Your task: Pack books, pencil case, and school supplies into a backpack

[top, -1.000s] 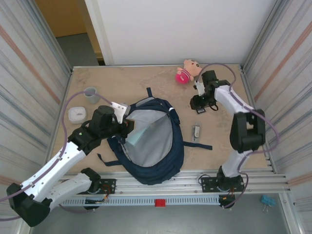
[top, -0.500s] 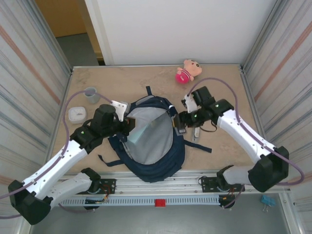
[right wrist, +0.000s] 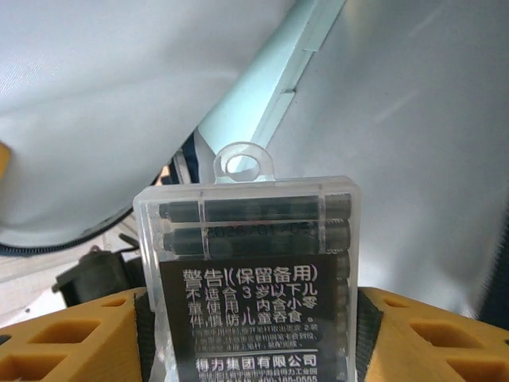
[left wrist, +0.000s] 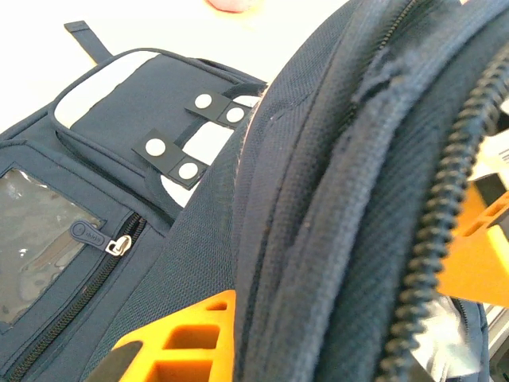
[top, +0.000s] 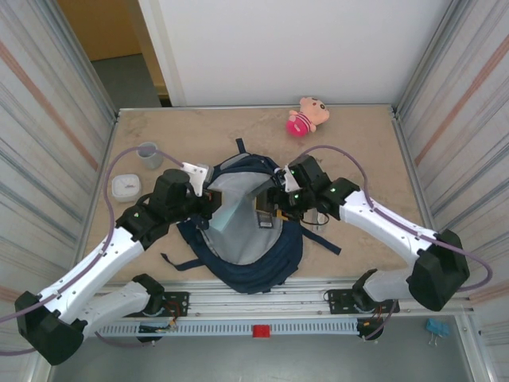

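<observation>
The navy backpack (top: 246, 274) lies open in the middle of the table, its grey lining (top: 242, 211) showing. My left gripper (top: 208, 202) is shut on the backpack's left rim, and the thick zipper edge (left wrist: 342, 239) runs between its orange fingers (left wrist: 187, 338). My right gripper (top: 267, 208) hangs over the opening, opening to let go of the dark gadget (right wrist: 250, 263), a clear box of dark cartridges with a black label. The pale teal pencil case (right wrist: 266, 99) lies inside against the lining. A slim silvery piece (top: 320, 224) rests on the table by my right forearm. The book is hidden.
A pink-and-tan plush toy (top: 306, 117) sits at the back of the table. A grey cup (top: 148, 153) and a white rounded box (top: 125, 186) stand at the left. Ribbed walls close both sides. A dark strap (top: 322, 239) trails right of the backpack.
My right arm has swung from the back right of the table to over the backpack's opening, carrying the dark gadget. My left gripper has kept its hold on the rim.
</observation>
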You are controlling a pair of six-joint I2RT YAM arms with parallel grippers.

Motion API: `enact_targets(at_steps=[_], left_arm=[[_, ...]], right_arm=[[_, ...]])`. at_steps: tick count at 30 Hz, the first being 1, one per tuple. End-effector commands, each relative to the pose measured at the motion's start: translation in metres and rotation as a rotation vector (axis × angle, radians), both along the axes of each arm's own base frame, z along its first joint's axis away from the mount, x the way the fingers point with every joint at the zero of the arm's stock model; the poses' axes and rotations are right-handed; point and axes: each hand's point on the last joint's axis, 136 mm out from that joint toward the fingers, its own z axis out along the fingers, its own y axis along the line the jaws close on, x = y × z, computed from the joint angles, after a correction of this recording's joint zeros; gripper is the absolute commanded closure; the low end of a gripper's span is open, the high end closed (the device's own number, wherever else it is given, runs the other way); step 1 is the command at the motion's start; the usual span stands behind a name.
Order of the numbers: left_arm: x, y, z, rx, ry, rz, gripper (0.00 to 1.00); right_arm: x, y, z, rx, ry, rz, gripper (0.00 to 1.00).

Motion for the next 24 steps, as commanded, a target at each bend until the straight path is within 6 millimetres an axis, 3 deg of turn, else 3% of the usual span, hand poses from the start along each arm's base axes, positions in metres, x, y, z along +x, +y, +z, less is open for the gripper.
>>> enact_targets(at_steps=[1,9,12,19,24], left_arm=[[0.011,-0.013,0.049,-0.123,-0.137,-0.009,1.0],[0.011,-0.019,0.038,-0.063,-0.14,-0.04,1.0],[0.009,-0.031,0.021,0.031,-0.153,-0.077,1.0],[0.01,-0.065,-0.04,0.216,-0.122,-0.163,1.0],[0.029,-0.091,-0.057,0.207,-0.128,-0.176,1.0]], right_arm=[[0.006,0.015,0.017,0.072,-0.025,0.008,0.15],[0.017,-0.017,0.038,0.11,-0.154,-0.053,0.13],[0.021,-0.034,0.042,0.136,-0.2,-0.095,0.14],[0.028,-0.068,0.048,0.116,-0.321,-0.163,0.16],[0.032,-0.085,0.064,0.085,-0.445,-0.165,0.17]])
